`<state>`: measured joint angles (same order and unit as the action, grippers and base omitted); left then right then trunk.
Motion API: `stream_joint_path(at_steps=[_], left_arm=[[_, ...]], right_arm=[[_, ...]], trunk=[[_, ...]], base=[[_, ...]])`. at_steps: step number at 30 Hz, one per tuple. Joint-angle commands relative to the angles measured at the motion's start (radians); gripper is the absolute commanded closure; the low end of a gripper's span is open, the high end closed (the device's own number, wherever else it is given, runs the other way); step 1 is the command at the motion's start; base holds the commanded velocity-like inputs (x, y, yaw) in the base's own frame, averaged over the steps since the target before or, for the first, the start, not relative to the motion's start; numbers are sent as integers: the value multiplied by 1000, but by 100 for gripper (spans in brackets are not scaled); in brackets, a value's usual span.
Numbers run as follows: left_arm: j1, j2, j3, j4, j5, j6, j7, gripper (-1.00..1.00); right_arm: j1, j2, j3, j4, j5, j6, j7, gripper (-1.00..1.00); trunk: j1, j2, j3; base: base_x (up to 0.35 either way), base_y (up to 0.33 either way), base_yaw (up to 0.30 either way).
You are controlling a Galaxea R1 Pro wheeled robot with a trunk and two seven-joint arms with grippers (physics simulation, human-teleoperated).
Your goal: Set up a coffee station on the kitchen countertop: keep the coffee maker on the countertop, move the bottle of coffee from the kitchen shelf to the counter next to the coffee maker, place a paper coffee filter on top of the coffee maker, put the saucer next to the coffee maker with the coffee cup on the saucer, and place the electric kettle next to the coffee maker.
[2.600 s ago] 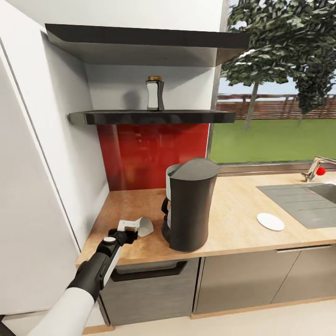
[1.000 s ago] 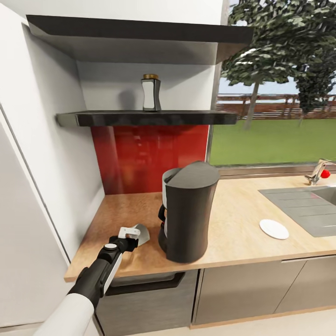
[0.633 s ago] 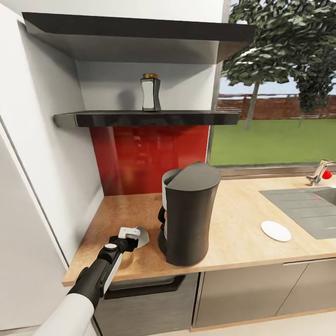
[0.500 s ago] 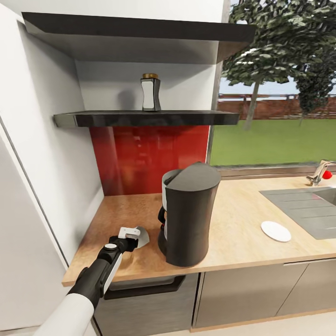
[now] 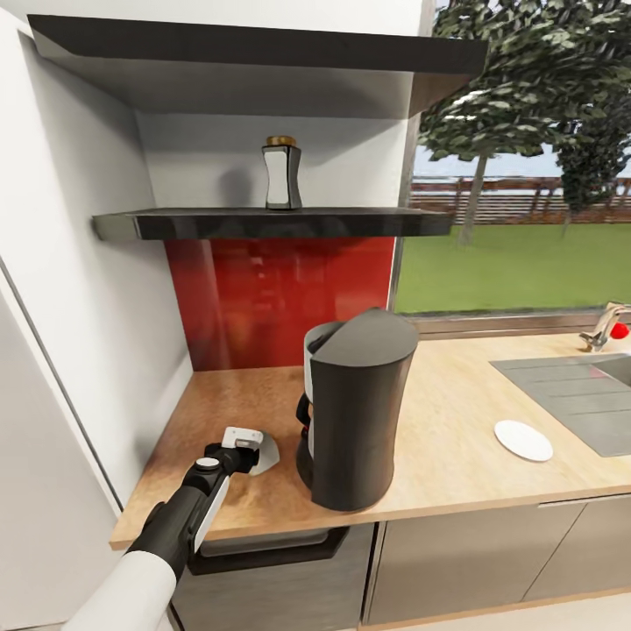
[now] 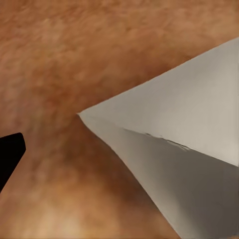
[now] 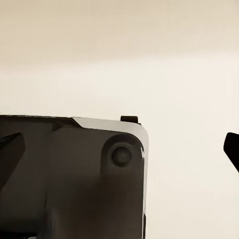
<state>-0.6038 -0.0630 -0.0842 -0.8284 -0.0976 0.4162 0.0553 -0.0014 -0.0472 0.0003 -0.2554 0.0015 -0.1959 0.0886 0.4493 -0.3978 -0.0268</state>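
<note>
the left gripper hangs low over the table, just beside the base of the coffee maker, with the paper coffee filter at its tip; the white cone lies on the table by the open fingers, not yet pinched, which the left wrist view bears out, since the filter rests on the wood grain. the jaws are open, not yet clamped on the paper. staying low probably lets the gripper grasp the thin paper from the table, so that the arm can lift it above the flat top, where the task wants it. the coffee maker stands near the table's front edge, carafe side turned toward the arm, so the top is within reach. the bottle of coffee sits upright on the kitchen shelf, well above, not yet fetched. the saucer lies bare on the table between the coffee maker and the sink, no cup on it. in the right wrist view the right gripper points at pale floor and a dark part of the robot, its dark finger edges at opposite sides of the picture, so its jaws stand apart, holding nothing.
</note>
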Motion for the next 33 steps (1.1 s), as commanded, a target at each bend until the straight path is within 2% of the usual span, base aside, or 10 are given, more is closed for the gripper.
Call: stream_joint_path(at_steps=[1, 18, 22, 33], left_arm=[[-1, 0, -2, -2, -10, 6, 1, -100], [-1, 2, 0, -1, -10, 6, 2, -100], [0, 2, -7, 21, -9, -10, 1, -100], [-7, 6, 1, -13, -9, 16, -8, -100]], right_arm=[[0, 0, 0, -1, 0, -2, 3, -100], [0, 0, 0, -1, 0, -2, 3, -100], [-3, 4, 1, -12, 1, -4, 5, -100], [-3, 4, 1, -11, 0, -4, 5, -100]], trunk=[[1, -2, -2], [1, -2, -2], [1, -2, -2], [1, -2, -2]], base=[[7, 0, 0], [39, 0, 0], [0, 0, 0], [0, 0, 0]])
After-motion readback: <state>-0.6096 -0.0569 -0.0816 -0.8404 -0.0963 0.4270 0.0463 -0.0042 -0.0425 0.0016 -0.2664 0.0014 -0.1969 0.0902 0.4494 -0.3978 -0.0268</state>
